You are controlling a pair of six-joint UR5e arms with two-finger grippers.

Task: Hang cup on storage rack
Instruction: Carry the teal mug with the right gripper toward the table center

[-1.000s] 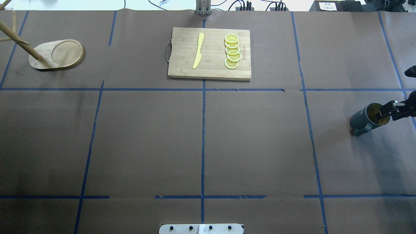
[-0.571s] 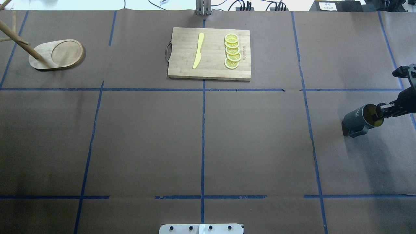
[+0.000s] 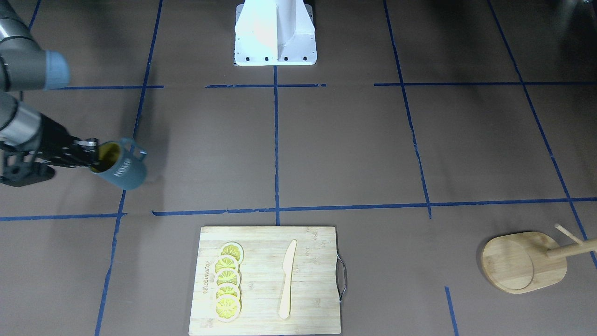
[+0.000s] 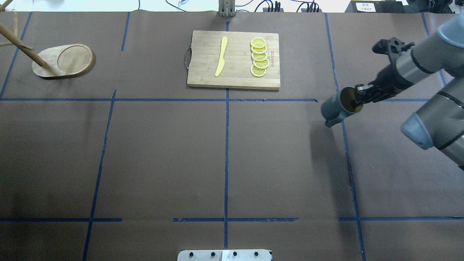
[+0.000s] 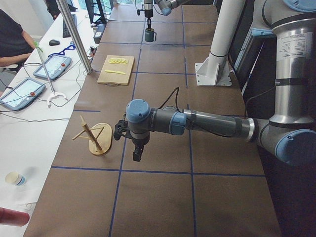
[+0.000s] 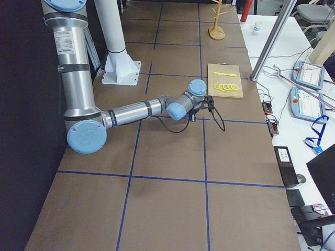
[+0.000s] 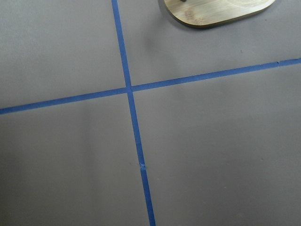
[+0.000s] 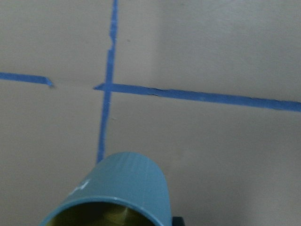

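Overhead exterior showed the table [image 4: 163,163], the storage rack [image 4: 74,59] at its far left, and, well apart on the right side, the cup [image 4: 334,108] tilted, its rim clasped by the right gripper [image 4: 357,98]. Whether the left gripper [image 5: 137,153] was parted or clenched could not be told.

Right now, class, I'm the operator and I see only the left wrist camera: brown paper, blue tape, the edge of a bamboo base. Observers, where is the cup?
Observer: The cup is well over on the robot's right side, tipped, gripped by its rim in the right hand.
Operator: Is anything hanging on the rack?
Observer: No. In the left side view the rack has bare pegs.
Operator: What lies between cup and rack?
Observer: A cutting board with a knife and lemon slices, on the side far from the robot.
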